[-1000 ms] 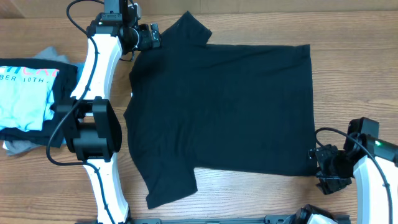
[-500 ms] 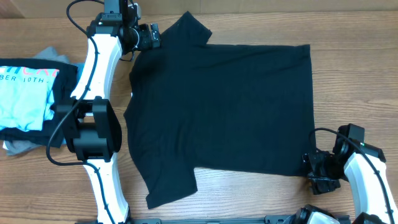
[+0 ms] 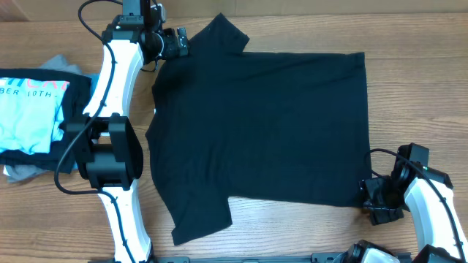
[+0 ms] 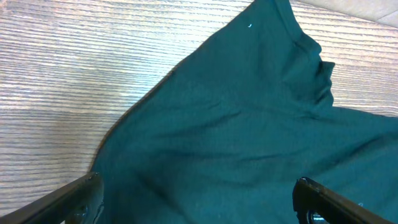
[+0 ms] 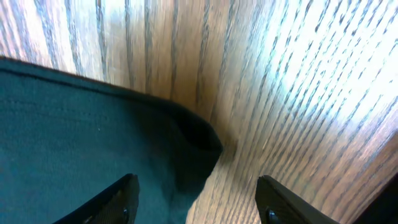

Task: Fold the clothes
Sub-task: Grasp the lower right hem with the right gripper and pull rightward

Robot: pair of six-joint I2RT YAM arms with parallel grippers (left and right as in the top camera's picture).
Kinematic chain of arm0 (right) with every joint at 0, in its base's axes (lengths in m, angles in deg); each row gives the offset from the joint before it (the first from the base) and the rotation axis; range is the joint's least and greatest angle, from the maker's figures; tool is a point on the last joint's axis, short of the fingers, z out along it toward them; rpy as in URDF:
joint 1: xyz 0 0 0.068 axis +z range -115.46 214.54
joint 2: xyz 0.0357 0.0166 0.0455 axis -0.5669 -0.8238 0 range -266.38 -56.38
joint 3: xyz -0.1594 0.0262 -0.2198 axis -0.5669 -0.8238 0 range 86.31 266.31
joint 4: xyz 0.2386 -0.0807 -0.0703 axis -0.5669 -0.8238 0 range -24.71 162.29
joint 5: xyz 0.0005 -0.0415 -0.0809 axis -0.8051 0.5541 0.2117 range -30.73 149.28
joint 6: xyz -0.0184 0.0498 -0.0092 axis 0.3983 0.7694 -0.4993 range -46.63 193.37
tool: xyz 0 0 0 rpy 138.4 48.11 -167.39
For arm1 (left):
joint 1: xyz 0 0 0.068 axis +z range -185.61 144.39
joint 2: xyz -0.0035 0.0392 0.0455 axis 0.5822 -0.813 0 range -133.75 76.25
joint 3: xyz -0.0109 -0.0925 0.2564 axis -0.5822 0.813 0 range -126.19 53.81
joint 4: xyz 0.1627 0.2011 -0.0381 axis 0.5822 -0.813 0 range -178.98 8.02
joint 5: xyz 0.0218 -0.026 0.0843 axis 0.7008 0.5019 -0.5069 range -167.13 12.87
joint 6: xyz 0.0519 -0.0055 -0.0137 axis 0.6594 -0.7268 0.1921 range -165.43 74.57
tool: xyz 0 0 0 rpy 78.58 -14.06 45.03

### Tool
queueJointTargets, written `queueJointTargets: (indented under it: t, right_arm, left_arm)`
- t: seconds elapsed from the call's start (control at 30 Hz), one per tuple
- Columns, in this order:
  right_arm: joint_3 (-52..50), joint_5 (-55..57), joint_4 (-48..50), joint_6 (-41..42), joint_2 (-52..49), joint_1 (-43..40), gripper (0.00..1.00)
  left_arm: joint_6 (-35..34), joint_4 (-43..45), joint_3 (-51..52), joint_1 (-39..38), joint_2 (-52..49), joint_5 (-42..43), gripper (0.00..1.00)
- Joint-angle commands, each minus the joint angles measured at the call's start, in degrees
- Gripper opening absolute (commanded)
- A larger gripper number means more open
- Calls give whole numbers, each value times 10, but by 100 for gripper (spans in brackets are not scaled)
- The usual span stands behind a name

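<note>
You are finding the right end effector (image 5: 198, 198) nearest the base, sitting at the near right hem corner of the black T-shirt (image 3: 263, 124). Its fingers (image 5: 121, 199) are standing partly apart, straddling that slightly raised corner with a gap showing on each side. The black T-shirt is lying spread flat across the middle of the tabletop (image 3: 409, 88), collar pointing left and hem pointing right. At the far left, the left end effector (image 4: 198, 198) is hanging wide apart over the fabric beside the far sleeve, gripping nothing. A folded light blue T-shirt (image 3: 29, 109) is resting on a black garment (image 3: 18, 173) at the left edge.
</note>
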Motion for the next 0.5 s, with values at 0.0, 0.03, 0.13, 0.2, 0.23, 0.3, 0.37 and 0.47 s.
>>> queueJointTargets:
  t: [0.0, 0.03, 0.13, 0.2, 0.23, 0.3, 0.37, 0.47]
  right_arm:
    - [-5, 24, 13, 3, -1, -1, 60]
    - [-5, 24, 19, 3, -1, -1, 60]
    - [-5, 23, 31, 3, -1, -1, 60]
    - [-5, 22, 35, 2, -1, -1, 60]
    - [-5, 22, 37, 1, -1, -1, 60]
    - [-5, 22, 45, -16, -1, -1, 60]
    - [-9, 20, 53, -26, -1, -1, 60]
    - [-14, 20, 55, -26, -1, -1, 60]
  left_arm:
    - [-8, 0, -7, -1, 14, 2, 100]
    - [-8, 0, -7, -1, 14, 2, 100]
    - [-8, 0, -7, -1, 14, 2, 100]
    - [-8, 0, -7, -1, 14, 2, 100]
    - [-8, 0, -7, -1, 14, 2, 100]
    - [-8, 0, -7, -1, 14, 2, 100]
    - [-8, 0, -7, -1, 14, 2, 100]
    - [-8, 0, -7, -1, 14, 2, 100]
